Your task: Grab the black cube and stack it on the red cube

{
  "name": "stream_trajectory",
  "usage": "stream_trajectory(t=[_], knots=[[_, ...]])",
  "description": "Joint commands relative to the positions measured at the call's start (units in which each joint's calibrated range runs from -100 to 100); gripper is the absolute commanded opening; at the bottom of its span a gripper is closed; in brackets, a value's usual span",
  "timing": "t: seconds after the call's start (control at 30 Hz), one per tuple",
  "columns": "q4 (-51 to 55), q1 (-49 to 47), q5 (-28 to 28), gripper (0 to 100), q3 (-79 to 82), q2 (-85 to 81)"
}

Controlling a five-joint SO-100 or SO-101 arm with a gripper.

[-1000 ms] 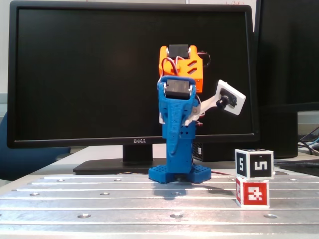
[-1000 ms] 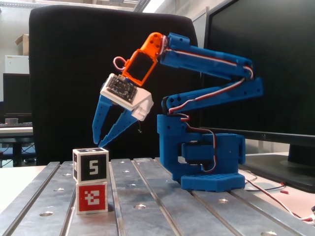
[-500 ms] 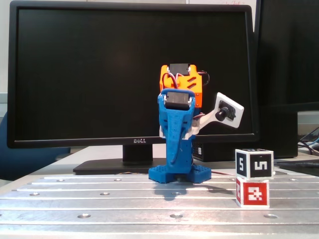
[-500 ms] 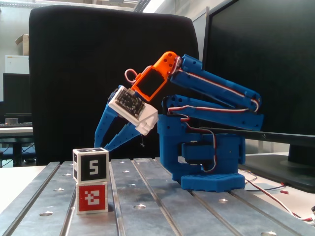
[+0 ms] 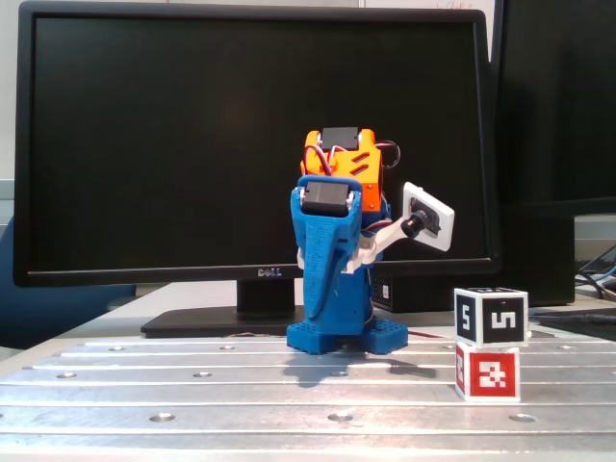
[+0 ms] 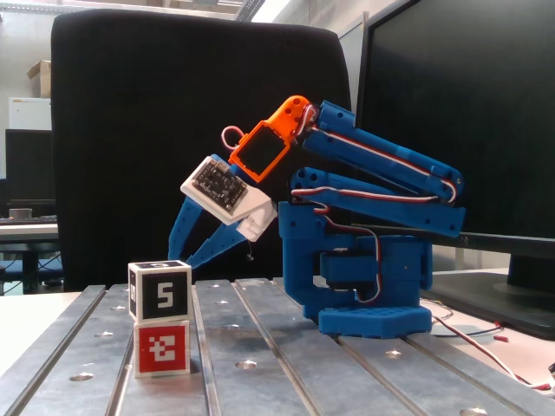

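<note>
- Standing behind everything in a fixed view: a big dark monitor (image 5: 255, 144), filling most of the background.
- Carrying the rest: a ribbed metal bench (image 5: 192, 385), with bolt holes showing along its grooves.
- Sitting toward the back edge of the bench in one fixed view: the blue arm (image 6: 364, 260), folded low over its base, orange wrist block on top.
- Pointing down toward the stack in the side-on fixed view: the gripper (image 6: 186, 247), both blue fingers spread apart in a narrow V, holding nothing, tips hanging just behind and beside the top block without touching it.
- Resting squarely on the red cube (image 6: 162, 348): the black cube (image 6: 160, 292), edges lined up, no overhang visible in both fixed views; also showing at the front right corner of the bench from the front camera, black cube (image 5: 491, 316) above red cube (image 5: 487, 372).
- Judging from how things lie: stacking looking done, nothing left gripped.
- Judging the handling: seeming light, rigid and hard-faced, probably smooth enough to slide if nudged sideways; best taken by two opposite flat side faces around mid-height, squeezing straight and lifting vertically so the lower block stays put.
- Watching out for: a finger tip brushing the top block and knocking the stack over.
</note>
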Motion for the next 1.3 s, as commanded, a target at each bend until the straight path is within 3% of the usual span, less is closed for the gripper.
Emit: stream_trajectory(t=[0.0, 0.47, 1.27], knots=[[-0.19, 0.54, 0.24, 1, 1.73, 0.16], [-1.64, -4.18, 0.24, 1, 8.15, 0.16], [-0.79, -4.11, -0.02, 1, 8.15, 0.33]])
